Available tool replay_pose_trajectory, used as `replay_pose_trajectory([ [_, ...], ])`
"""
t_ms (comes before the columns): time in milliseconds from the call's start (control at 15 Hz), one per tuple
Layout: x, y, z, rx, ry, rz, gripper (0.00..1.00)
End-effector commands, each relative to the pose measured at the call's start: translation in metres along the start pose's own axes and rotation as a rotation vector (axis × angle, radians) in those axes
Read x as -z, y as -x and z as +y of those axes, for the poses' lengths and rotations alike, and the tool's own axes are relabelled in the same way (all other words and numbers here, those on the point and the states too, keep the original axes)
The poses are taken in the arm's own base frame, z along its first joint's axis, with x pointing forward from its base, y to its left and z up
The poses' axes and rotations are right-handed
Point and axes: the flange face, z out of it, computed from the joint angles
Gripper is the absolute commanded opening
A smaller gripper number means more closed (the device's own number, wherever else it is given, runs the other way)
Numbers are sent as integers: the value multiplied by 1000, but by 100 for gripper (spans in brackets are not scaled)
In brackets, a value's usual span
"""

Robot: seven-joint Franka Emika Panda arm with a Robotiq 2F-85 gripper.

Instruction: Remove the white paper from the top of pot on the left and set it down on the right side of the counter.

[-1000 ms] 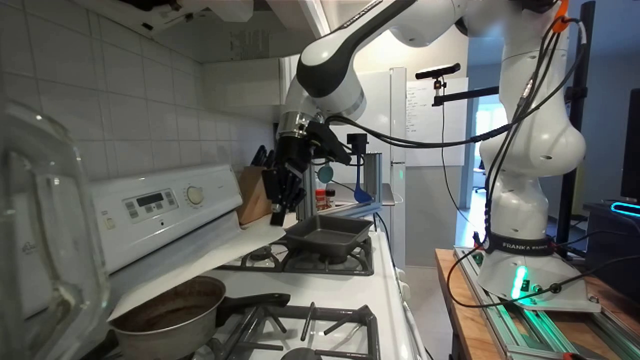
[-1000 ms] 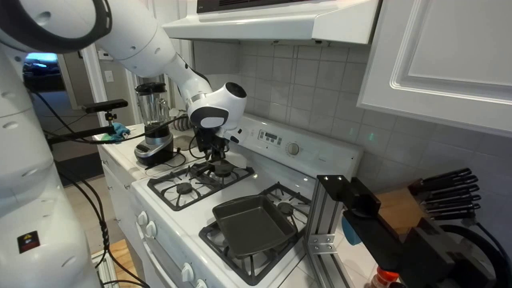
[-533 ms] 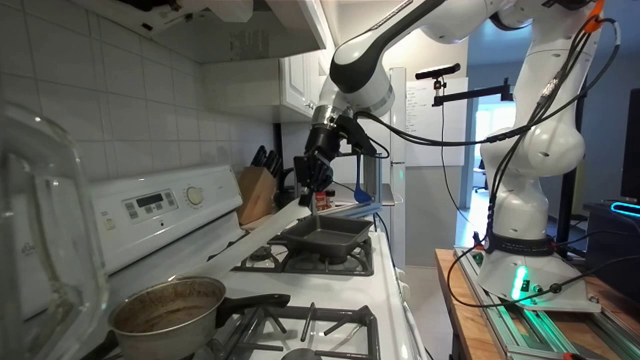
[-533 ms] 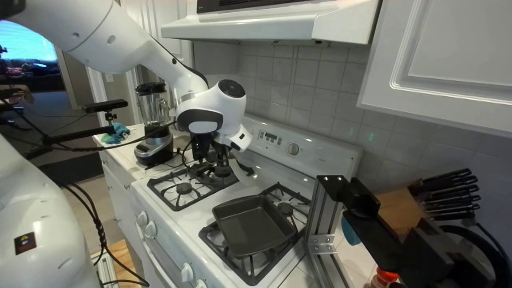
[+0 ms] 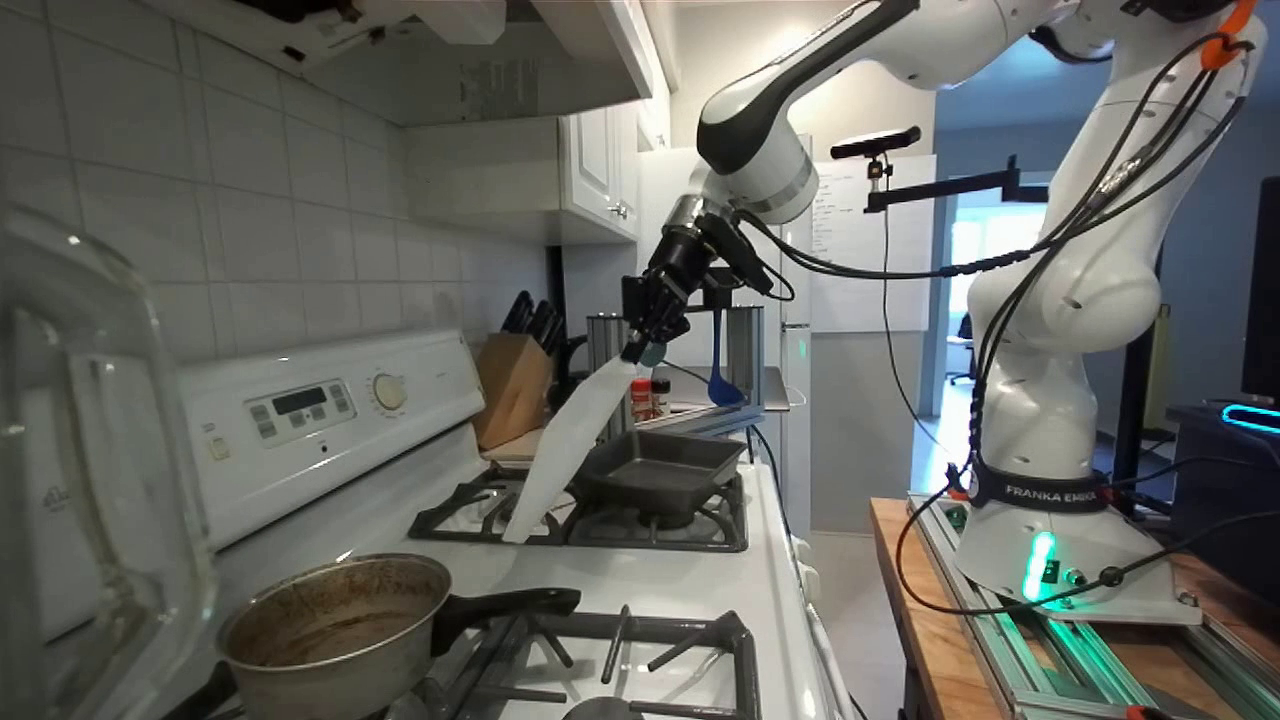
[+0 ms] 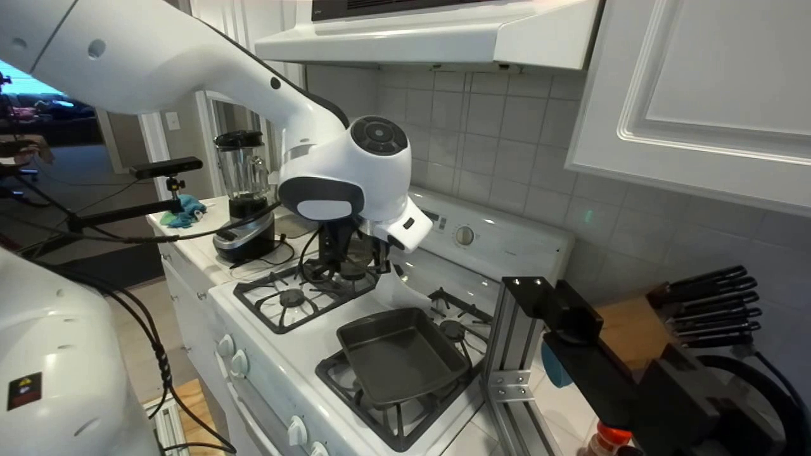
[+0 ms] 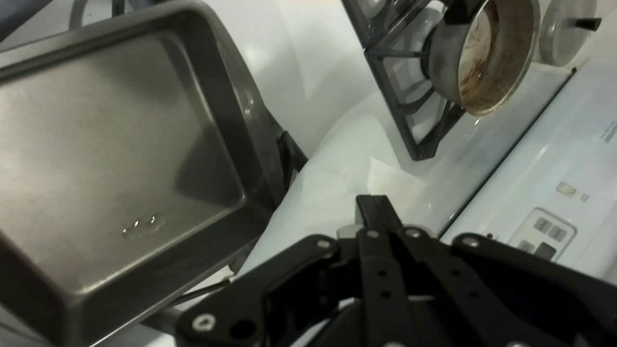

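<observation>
A white robot arm with black trim (image 5: 1085,310) arches over a white gas stove (image 5: 600,570), whose raised control panel (image 5: 340,440) runs along the back. A white range hood (image 6: 380,47) juts out above. In an exterior view, a blender with a clear jar and black lid (image 6: 244,183) stands past the stove's far end.

A dark, square metal griddle pan with raised sides (image 6: 405,354) sits on the stove's black burner grates (image 7: 393,99). The thin plain white paper sheet (image 5: 570,440) hangs aslant just beside the griddle pan — in the wrist view it spreads between that pan and a neighbouring grate. Its lower end droops towards the stove top; whether it touches, I cannot tell.

The small round metal saucepan with a long dark handle (image 5: 345,680) rests on the stove apart from the sheet, its mouth bare, its inside stained brown. A tan wooden knife block with black-handled knives (image 5: 512,390) stands near the control panel's end.

The black two-fingered gripper (image 5: 633,352) is pinched on the sheet's upper end — the paper falls away from its tips. A blue long-handled utensil (image 5: 722,390) shows upright, and near it stands a small red-capped jar (image 5: 641,400).
</observation>
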Motion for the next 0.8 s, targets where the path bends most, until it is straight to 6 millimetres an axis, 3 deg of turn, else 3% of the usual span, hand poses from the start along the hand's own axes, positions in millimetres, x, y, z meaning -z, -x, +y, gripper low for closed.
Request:
replay_pose_trajectory([
  [0, 30, -11, 28, -19, 11, 79, 0],
  [467, 69, -26, 115, -194, 206, 146, 0],
  [733, 92, -25, 146, -310, 285, 235, 0],
])
